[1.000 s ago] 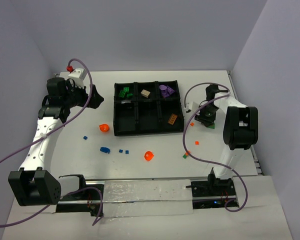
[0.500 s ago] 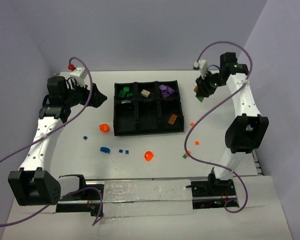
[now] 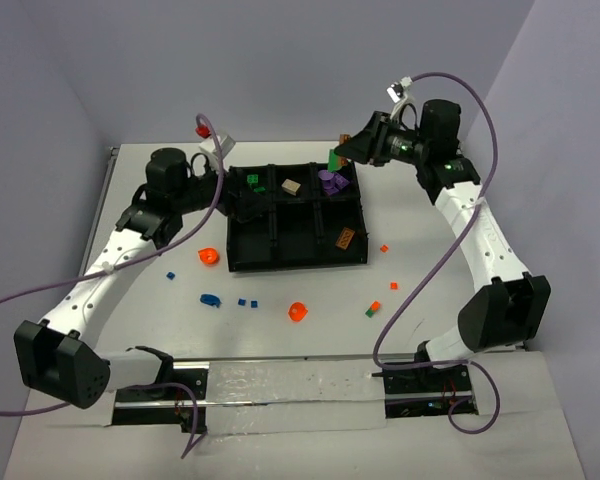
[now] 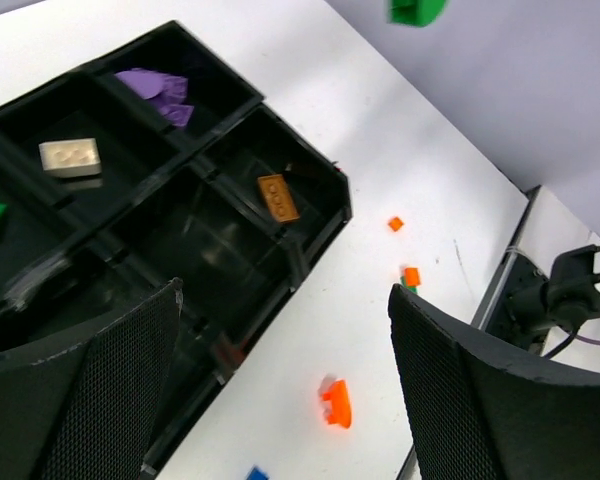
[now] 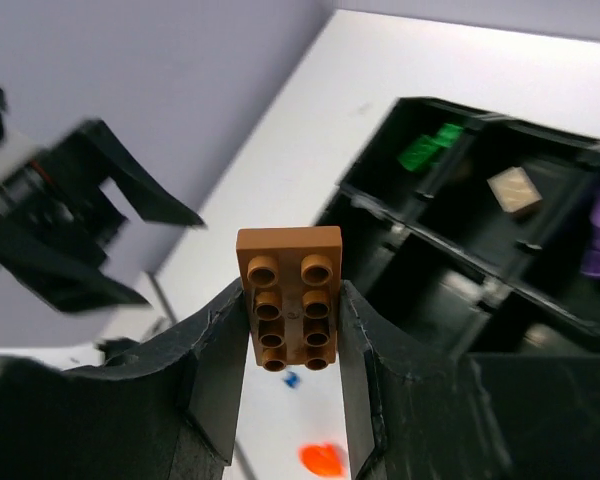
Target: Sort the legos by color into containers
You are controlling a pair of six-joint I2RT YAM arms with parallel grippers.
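My right gripper hangs over the back right corner of the black tray, shut on a brown studded lego joined to a green one. In the tray's back row lie green legos, a tan one and purple ones. A brown one lies in the front right compartment. My left gripper is open over the tray's left side with nothing between its fingers. Loose orange and blue legos lie on the table.
Another orange piece, small blue bits and small orange bits lie in front of and right of the tray. An orange-and-green bit sits near the right arm. The arms' bases and rail run along the near edge.
My right arm swung from the table's right side up and left to the tray's back right corner, carrying its piece. My left arm moved right to the tray, its jaws narrowing slightly.
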